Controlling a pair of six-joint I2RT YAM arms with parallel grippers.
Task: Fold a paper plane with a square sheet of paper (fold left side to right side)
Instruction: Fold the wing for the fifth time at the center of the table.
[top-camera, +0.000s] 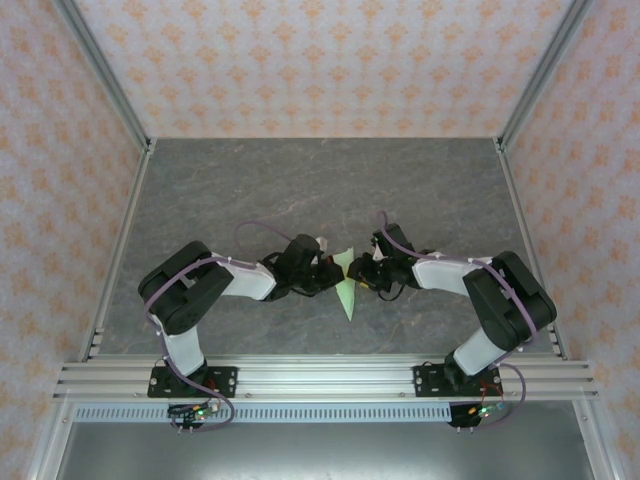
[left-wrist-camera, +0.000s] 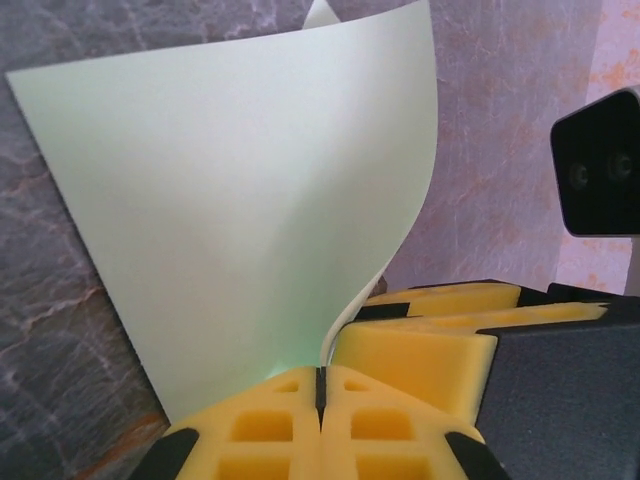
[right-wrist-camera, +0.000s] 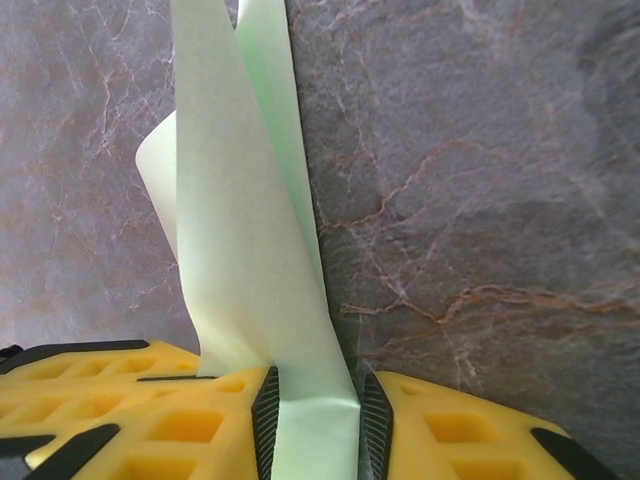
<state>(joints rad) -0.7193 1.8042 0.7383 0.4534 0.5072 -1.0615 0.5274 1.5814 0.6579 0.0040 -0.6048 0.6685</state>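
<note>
The pale green sheet of paper (top-camera: 346, 285) stands partly folded between my two grippers at the middle of the table, one point toward the near edge. My left gripper (top-camera: 330, 274) is on its left. In the left wrist view that gripper (left-wrist-camera: 322, 378) is shut, pinching the lower edge of the sheet (left-wrist-camera: 230, 200), which curves up in front of it. My right gripper (top-camera: 362, 276) holds the other side. In the right wrist view a folded band of the paper (right-wrist-camera: 250, 250) fills the narrow gap of the gripper (right-wrist-camera: 318, 420), touching both pads. The right gripper's yellow fingers (left-wrist-camera: 420, 350) sit right beside the left fingertips.
The grey marbled table top (top-camera: 300, 190) spreads around the paper. An aluminium rail (top-camera: 320, 375) runs along the near edge, and patterned walls (top-camera: 330, 60) close in the back and sides. The right wrist's camera housing (left-wrist-camera: 600, 165) sits close on the right.
</note>
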